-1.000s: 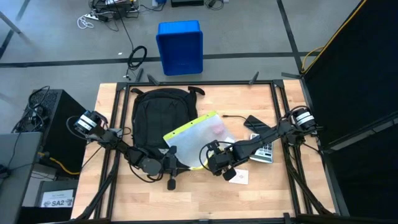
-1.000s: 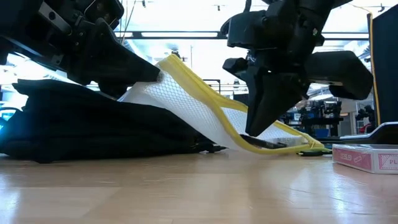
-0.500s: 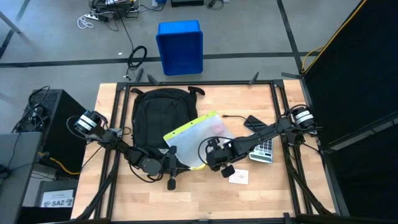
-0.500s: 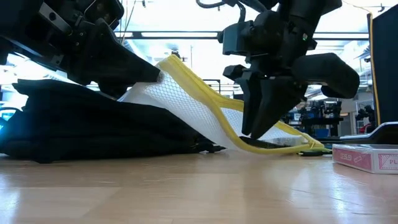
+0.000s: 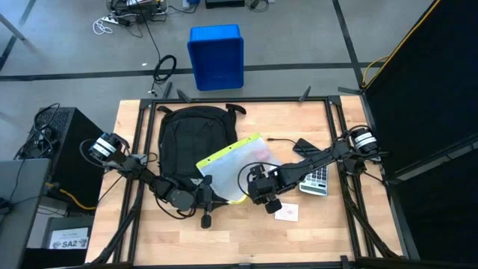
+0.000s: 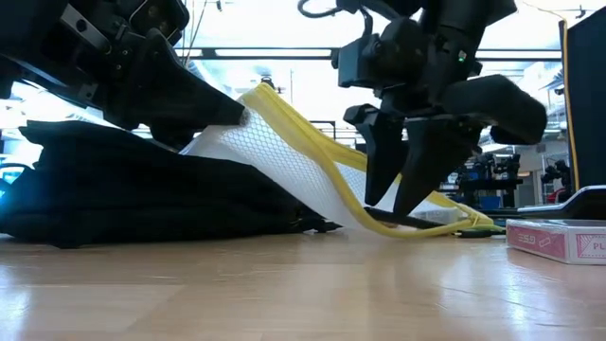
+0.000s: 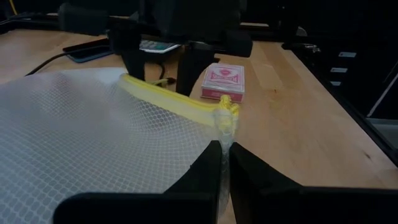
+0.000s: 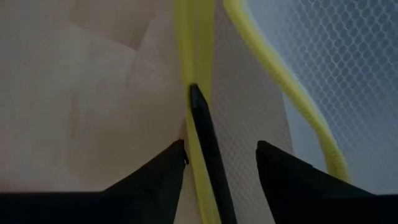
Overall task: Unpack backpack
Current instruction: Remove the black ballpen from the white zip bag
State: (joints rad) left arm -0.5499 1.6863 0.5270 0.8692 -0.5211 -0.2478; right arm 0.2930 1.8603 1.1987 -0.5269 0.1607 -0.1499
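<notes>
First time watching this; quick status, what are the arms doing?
Left gripper shut on mesh pouch. Right gripper open, above pouch's yellow edge. Backpack flat on table, pouch lying partly on it. Card box beside, clear.

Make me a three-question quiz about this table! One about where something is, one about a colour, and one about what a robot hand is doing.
1. Where does the card box lie?
A. on the table
B. in the blue bin
C. on the backpack

2. What colour is the mesh pouch's edge?
A. red
B. yellow
C. green

3. What is the right gripper doing?
A. open over the pouch's edge
C. lifting the backpack
B. squeezing the card box

Answers: 1 A, it rests on bare wood beside the pouch. 2 B, a yellow band runs along it. 3 A, its fingers stand apart astride the yellow edge.
</notes>
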